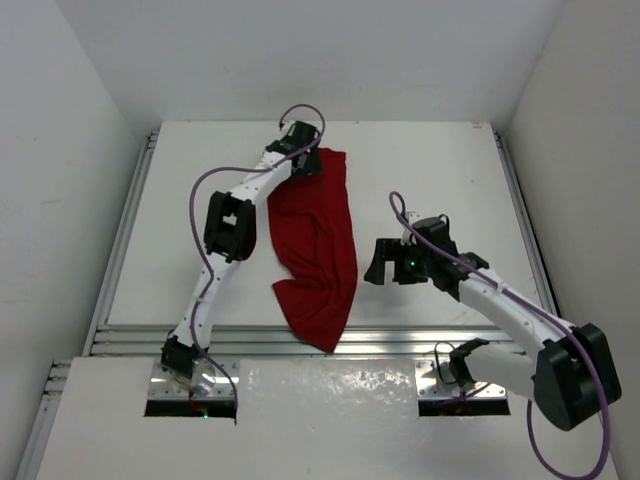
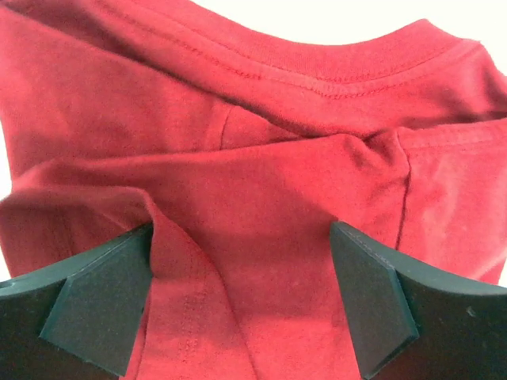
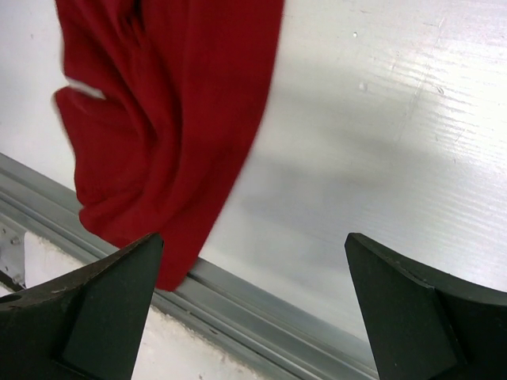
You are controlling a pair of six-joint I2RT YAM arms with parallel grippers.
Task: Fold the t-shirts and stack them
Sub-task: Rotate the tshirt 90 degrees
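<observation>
Bright, even light from above. Glare sheens the near panel point(image 1: 330, 400); a soft shadow falls on the table point(image 3: 380, 119) beside the slightly blurred t-shirt point(image 3: 174, 119) in the right wrist view.

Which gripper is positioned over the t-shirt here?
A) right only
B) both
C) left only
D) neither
C: the left gripper has its open fingers astride the t-shirt fabric just below the collar, while the right gripper hangs open over the table beside it.
</observation>
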